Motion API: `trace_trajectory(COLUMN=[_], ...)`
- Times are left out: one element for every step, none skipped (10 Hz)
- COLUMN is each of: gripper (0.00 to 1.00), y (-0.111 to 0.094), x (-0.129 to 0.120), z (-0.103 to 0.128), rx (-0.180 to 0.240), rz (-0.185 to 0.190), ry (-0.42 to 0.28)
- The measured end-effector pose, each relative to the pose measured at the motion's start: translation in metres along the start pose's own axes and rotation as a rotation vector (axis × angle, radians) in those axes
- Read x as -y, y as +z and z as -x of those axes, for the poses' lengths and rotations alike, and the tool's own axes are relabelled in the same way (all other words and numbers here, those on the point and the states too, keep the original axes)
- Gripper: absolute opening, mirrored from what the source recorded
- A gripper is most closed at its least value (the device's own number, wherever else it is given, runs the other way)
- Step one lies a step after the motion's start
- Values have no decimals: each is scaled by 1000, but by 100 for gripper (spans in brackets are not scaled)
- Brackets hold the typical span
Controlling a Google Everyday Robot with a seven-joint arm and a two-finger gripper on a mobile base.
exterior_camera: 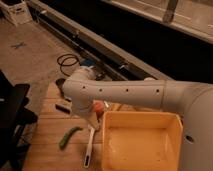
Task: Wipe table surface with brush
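**Hand hangs over the brush, pickup not yet made**

Here's the picture: the white arm (125, 92) reaches in from the right and bends down at the elbow, putting the hand (94, 120) low over the bench (50, 145), right at the far end of the brush (88, 150). The jaws are spread wide and carry nothing. The brush lies flat on the planks, its long white handle running toward the near edge, just beside the left wall of the yellow tub (175, 125).

Why that spot? By my reading, the hand comes straight from above because the tub crowds the brush on one side, and the green vegetable (69, 136) lies near it on the other. A top-down grip across the thin handle looks like the cleanest way in. The dark block (62, 107) sits farther back, well apart from the action.

No wiping yet: this looks like the reach-and-grasp step, very early in the job. The risk is a slim handle slipping or rolling as the jaws close.
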Motion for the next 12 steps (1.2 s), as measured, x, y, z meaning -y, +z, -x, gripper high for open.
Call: trace_trajectory(gripper=[80, 80, 80, 80, 80, 80, 80, 80, 80, 80, 80, 80], y=[7, 13, 22, 31, 38, 44, 47, 52, 56, 59, 60, 59], x=[2, 3, 4, 3, 1, -1, -4, -7, -8, -10, -14, -19], z=[2, 4, 5, 5, 6, 5, 3, 2, 3, 4, 3, 1], rx=[9, 15, 15, 13, 11, 13, 12, 21, 28, 31, 38, 52], rz=[7, 13, 7, -2, -10, -17, -21, -21, -20, -20, -25, -33], ry=[-13, -22, -31, -41, -49, -51, -49, -49, -53, -53, -40, -18])
